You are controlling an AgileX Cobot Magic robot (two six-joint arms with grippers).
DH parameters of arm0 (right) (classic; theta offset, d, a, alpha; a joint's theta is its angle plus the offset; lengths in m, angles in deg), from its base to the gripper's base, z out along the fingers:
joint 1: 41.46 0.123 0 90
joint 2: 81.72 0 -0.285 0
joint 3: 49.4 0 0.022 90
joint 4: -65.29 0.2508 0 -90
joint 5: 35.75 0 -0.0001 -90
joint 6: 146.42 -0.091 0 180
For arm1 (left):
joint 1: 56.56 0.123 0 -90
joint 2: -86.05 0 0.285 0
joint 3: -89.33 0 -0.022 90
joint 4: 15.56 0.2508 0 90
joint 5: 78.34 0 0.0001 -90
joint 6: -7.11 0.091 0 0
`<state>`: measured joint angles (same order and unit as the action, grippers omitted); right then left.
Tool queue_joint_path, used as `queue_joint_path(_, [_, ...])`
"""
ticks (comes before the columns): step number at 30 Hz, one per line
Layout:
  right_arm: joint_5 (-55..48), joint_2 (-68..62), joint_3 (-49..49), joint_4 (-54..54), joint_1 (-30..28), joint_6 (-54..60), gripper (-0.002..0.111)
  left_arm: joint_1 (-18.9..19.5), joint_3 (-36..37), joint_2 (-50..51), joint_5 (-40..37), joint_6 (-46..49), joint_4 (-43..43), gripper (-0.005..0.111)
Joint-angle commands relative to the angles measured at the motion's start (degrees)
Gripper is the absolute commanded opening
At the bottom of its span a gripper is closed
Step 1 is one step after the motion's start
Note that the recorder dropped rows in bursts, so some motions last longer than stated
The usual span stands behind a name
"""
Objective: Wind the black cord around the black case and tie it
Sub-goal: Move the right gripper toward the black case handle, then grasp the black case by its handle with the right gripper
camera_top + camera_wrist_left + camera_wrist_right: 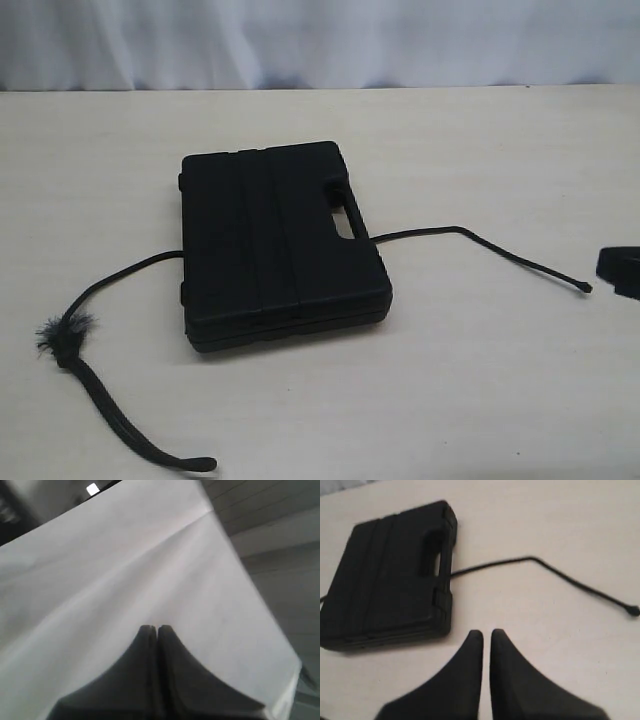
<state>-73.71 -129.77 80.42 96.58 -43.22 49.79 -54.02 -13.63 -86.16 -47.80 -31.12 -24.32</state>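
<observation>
The table (480, 400) is the biggest thing before me, pale and bare where it shows. On it the black case (280, 240) lies flat and closed, handle cutout on the side facing my right pincer (482, 632). The case sits ahead of that pincer and well apart from it. Whatever is inside the case is hidden.

The black cord (520, 259) runs out from the handle side of the case, bends, and ends in a thin tip near my right pincer, ahead and to the right of it, touching neither finger. Its middle stretch is hidden at the case. On the far side of the case from my right pincer it comes out again, curves to a fuzzy tuft (62, 333), then runs on as a flatter end.

My right pincer is slightly open, a narrow gap between the tips, holding nothing and hovering above bare table. In the exterior view only a dark piece of it shows, cut off at the edge.

My left pincer (155, 627) is closed and empty, its fingers pressed together. Beyond it I see only a blurred white surface; neither case nor cord shows there.
</observation>
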Motion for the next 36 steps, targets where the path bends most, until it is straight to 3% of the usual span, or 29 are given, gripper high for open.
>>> queue_joint_path(1, [-2.9,-5.8,2.3,0.0,-0.1,1.8,0.005,0.1,0.2,0.0,16.8,-5.3,21.9,0.000])
queue_joint_path(6, [-4.4,-12.9,7.6,1.0,-0.1,4.2,0.005,0.1,0.2,0.0,8.9,-4.3,18.1,0.000])
queue_joint_path(16, [-9.2,-29.2,25.8,1.0,0.0,7.0,0.005,0.1,-0.5,3.6,-4.2,17.3,3.4,0.000])
queue_joint_path(21, [-11.7,-40.1,35.2,-12.0,9.2,-0.6,0.005,0.1,-7.6,12.2,-17.7,22.5,4.0,0.000])
queue_joint_path(24, [-12.1,-46.1,39.4,-26.0,16.8,-9.4,0.005,0.1,-11.8,19.8,-22.5,23.2,5.9,0.000])
queue_joint_path(27, [-13.1,-52.3,43.0,-31.7,21.7,-16.2,0.006,0.1,-14.7,27.9,-26.7,23.2,7.5,0.000])
queue_joint_path(31, [-12.5,-59.0,48.2,-30.6,23.9,-16.2,0.016,0.1,-16.6,39.2,-31.7,23.2,9.3,0.000])
queue_joint_path(36, [-10.4,-66.7,54.3,-26.9,23.9,-15.9,0.037,-1.3,-18.3,50.4,-35.6,24.3,9.6,0.000])
